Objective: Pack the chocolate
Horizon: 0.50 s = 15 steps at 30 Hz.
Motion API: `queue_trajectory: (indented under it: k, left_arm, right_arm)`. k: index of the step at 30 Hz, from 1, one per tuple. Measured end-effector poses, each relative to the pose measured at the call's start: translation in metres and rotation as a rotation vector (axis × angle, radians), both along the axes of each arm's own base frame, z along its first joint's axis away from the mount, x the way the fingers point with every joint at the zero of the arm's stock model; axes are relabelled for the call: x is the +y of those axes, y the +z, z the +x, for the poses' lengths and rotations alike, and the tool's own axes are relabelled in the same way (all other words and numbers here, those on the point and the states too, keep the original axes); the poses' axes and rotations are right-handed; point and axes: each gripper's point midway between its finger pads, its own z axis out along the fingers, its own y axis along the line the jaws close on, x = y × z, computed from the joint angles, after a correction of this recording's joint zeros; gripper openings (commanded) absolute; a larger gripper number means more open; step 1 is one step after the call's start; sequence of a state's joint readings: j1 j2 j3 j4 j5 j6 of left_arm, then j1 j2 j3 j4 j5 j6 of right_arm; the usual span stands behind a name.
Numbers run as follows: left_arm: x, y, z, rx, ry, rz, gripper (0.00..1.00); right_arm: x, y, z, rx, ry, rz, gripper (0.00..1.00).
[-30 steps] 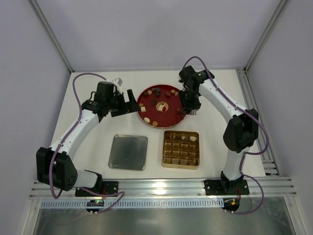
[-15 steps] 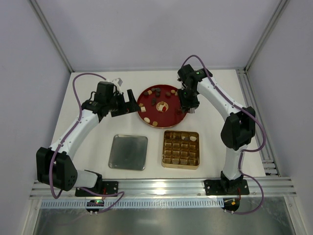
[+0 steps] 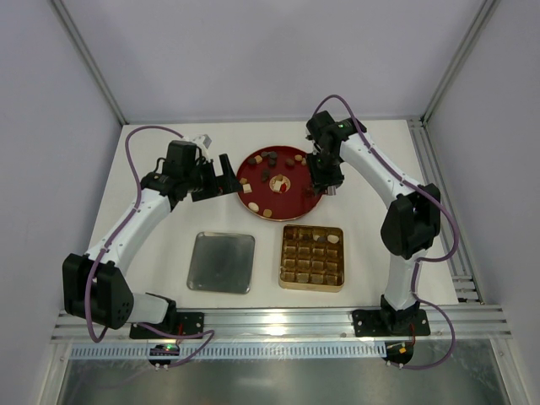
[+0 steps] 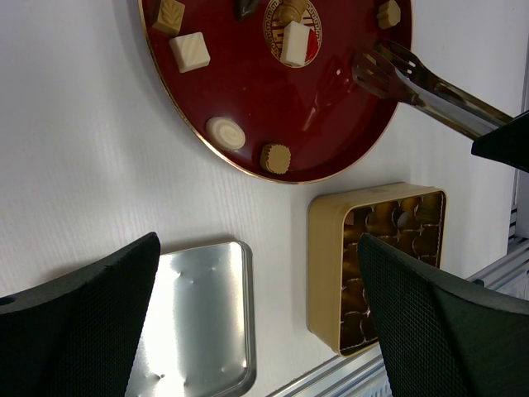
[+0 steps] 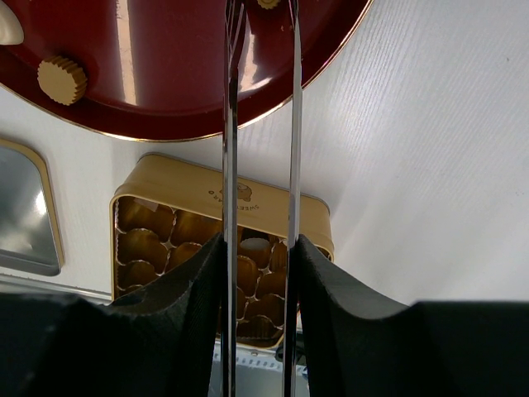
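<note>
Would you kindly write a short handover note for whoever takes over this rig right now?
Left tool: open and empty, hovering beside the left edge of the red plate.
Right tool: shut on the tongs. Their tips are over the plate's right side, with nothing visible between them.
Chocolate: many pieces lie scattered on the plate.
Tin: open, on the near side of the plate, with the silver lid lying flat to its left.
Done: one cream piece sits in a corner cell; most cells look empty.
Left: move the plate's pieces into the cells.
</note>
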<state>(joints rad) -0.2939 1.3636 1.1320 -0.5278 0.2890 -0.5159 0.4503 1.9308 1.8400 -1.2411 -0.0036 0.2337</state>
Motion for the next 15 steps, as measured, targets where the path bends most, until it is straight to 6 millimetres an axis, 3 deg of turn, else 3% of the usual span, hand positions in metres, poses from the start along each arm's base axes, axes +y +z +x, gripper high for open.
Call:
queue_trajectory:
  k: [15]
  left_arm:
    - [0.0000,-0.0002,-0.0001,0.000,0.000,0.000,1.00]
  right_arm:
    - [0.0005,-0.0001,0.0010,-0.003,0.000,0.002,0.37]
